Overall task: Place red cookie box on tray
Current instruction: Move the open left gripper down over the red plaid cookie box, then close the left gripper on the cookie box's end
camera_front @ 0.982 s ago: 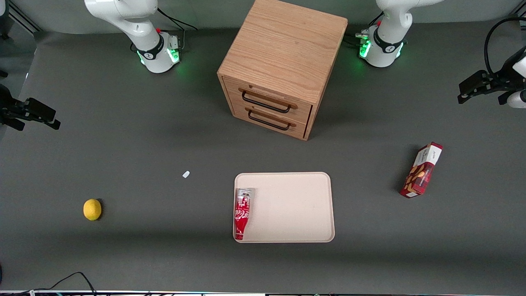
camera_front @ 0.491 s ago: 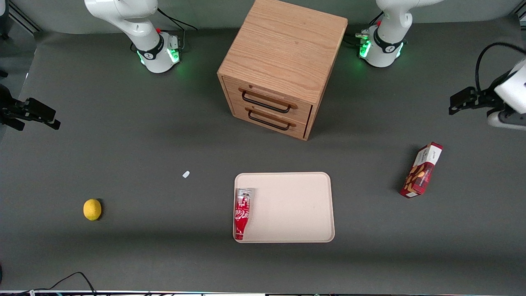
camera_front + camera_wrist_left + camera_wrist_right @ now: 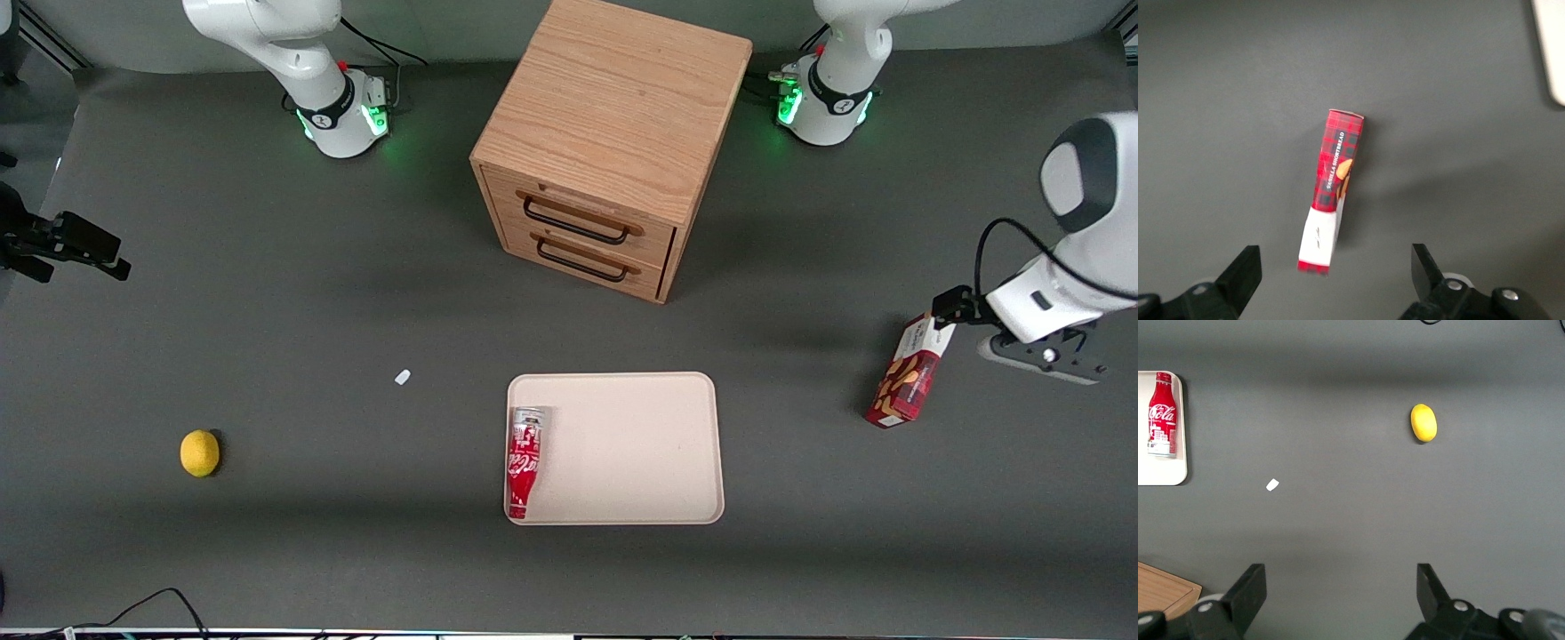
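Note:
The red cookie box (image 3: pixel 909 373) lies flat on the dark table toward the working arm's end, well apart from the tray (image 3: pixel 640 444). In the left wrist view the box (image 3: pixel 1335 183) shows its red plaid side, cookie picture and white end panel. My gripper (image 3: pixel 951 309) hovers above the box's white end, farther from the front camera than the box's middle. Its fingers (image 3: pixel 1245 267) stand wide open with the box's white end between them and below, touching nothing. The beige tray's corner (image 3: pixel 1553 53) also shows in that view.
A red cola bottle-can (image 3: pixel 524 460) lies on the tray along its edge toward the parked arm. A wooden two-drawer cabinet (image 3: pixel 613 133) stands farther back. A lemon (image 3: pixel 199 452) and a small white scrap (image 3: pixel 403 377) lie toward the parked arm's end.
My gripper has come in from the table's edge toward the front camera and lower, ending over the box's white end. The box and tray have not moved.

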